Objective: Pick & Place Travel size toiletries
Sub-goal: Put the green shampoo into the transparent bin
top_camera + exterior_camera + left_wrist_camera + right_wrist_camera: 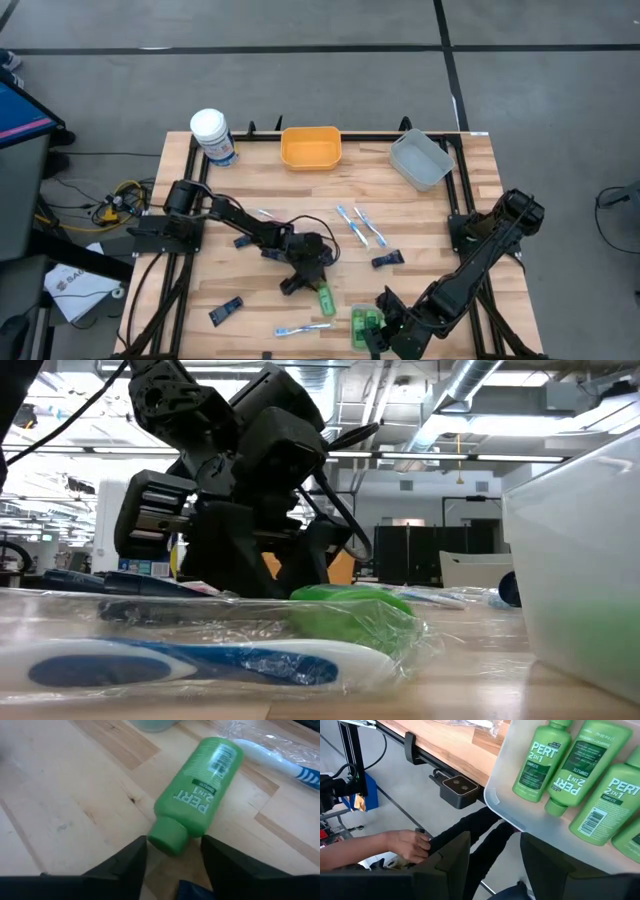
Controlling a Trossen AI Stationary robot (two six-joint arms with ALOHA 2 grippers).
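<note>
A bright green bottle [197, 795] lies on its side on the wooden table [250, 285], its cap [167, 836] pointing at my left gripper [172, 855]. That gripper is open and slants down, one finger on each side of the cap. In the high view the bottle [325, 297] lies near the table's middle front. My right gripper [495, 865] is open and holds nothing. It hangs over the near rim of a clear bin [495, 802], in which several green bottles [542, 762] lie. My left gripper's fingers [132, 857] stand on either side of the bottle's cap [155, 832], slanting down from the table's left. One finger is very close to the cap, and I cannot tell whether it touches. The bottle lies flat on the table.
Wrapped toothbrushes [360, 226] [303, 328] and dark navy tubes [388, 259] [225, 310] lie about the table. At the far edge stand an orange bin [310, 147], a grey bin [420, 160] and a white-lidded canister [212, 135]. A person's hand [407, 845] shows below the near edge.
</note>
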